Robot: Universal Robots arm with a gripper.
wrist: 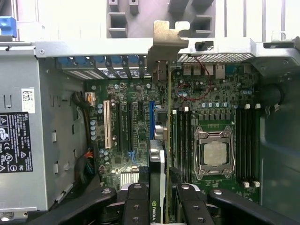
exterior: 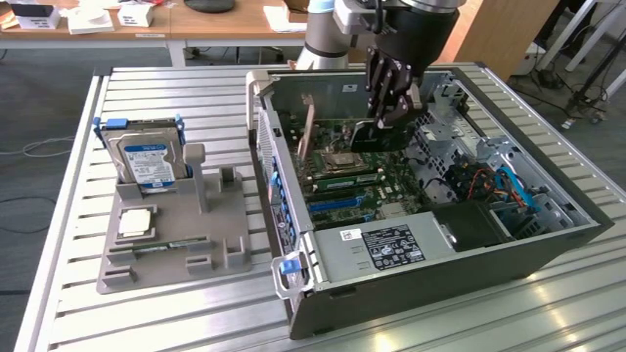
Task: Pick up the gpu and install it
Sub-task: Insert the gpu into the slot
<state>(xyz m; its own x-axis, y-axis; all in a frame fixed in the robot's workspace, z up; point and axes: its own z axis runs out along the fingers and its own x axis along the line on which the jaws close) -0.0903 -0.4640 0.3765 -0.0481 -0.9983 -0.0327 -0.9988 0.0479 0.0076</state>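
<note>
Item: your gripper (wrist: 161, 190), fingers clamped on the gpu (wrist: 156, 154), card edge-on between them; motherboard (wrist: 131, 122) beneath it, CPU socket (wrist: 214, 152) near, power supply (wrist: 18, 140) well apart.

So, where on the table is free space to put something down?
The table is bare between the gray holder and its near edge, also behind the hard drive. Inside the case it is crowded where the gripper holds the card.
</note>
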